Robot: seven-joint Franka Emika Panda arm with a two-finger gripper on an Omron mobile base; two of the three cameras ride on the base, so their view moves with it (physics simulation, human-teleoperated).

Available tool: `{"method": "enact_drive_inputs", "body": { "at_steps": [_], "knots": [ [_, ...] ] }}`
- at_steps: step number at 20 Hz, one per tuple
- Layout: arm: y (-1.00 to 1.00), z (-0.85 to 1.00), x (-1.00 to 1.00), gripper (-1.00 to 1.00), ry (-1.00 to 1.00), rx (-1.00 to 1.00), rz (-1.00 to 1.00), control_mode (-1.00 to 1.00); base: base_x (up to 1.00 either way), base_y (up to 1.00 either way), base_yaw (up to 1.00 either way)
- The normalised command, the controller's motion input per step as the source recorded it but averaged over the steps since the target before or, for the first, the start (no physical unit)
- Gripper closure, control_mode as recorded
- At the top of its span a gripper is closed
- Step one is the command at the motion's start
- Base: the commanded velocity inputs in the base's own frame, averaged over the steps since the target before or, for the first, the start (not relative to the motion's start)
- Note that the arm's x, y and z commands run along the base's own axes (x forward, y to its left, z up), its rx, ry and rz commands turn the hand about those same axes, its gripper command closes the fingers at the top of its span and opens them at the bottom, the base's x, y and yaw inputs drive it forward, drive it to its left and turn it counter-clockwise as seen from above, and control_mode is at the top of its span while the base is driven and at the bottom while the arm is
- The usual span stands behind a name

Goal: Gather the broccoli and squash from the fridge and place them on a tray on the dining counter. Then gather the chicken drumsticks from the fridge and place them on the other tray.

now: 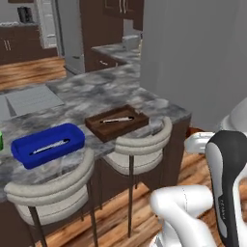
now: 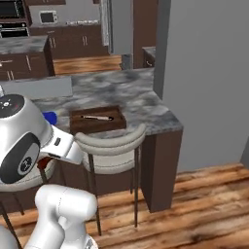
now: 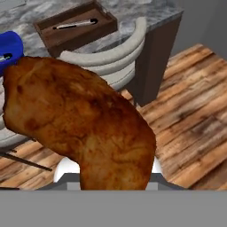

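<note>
A large orange-brown chicken drumstick sits close before the hand camera, and my gripper is shut on it; the meat hides the fingertips. Beyond it, on the dining counter, lies the dark brown wooden tray with a thin silver utensil inside. The blue tray rests to its left, also with a thin utensil in it. The hand hovers off the counter's edge, over the stools. Broccoli and squash are out of view.
Two pale round-backed stools stand against the counter's near side. A sink basin is set into the counter further back. A grey wall rises at the right, with wooden floor below. A green cup peeks in at the left edge.
</note>
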Motion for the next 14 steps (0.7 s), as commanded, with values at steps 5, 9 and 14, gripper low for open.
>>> {"method": "enact_drive_inputs", "body": {
  "at_steps": [5,9,14],
  "knots": [
    [0.00,0.00,0.00,1.00,0.00,0.00,0.00,1.00,0.68,-0.32,0.45],
    [0.00,0.00,0.00,1.00,0.00,0.00,0.00,1.00,0.61,-0.35,0.45],
    [0.00,0.00,0.00,1.00,0.00,0.00,0.00,1.00,0.68,-0.34,0.44]
  ]
}}
